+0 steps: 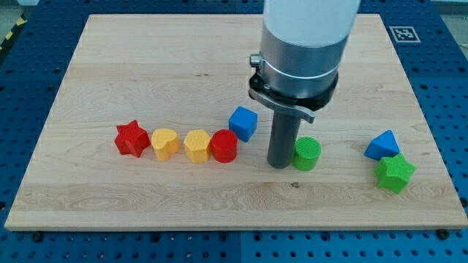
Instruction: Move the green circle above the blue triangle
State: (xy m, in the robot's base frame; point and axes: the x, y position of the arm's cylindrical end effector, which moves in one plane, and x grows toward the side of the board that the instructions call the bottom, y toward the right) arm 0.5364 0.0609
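A row of small plastic blocks lies on the pale wooden board point(146, 66): a red star block point(132, 139) at the view's left, then a yellow heart-shaped block point(165, 143), a yellow hexagonal block point(197, 145) and a red cylinder block point(224, 146), the last two touching. A blue cube block point(243, 123) sits just up and right of the red cylinder. Toward the view's right, a green star block point(395, 174) rests near the board's lower edge, and the board itself lies on a blue perforated table point(44, 29).

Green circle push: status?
My tip down on the board, touching the green circle on its view-left side. Circle sits view-left of the blue triangle, not yet above it. Path toward the triangle looks clear.
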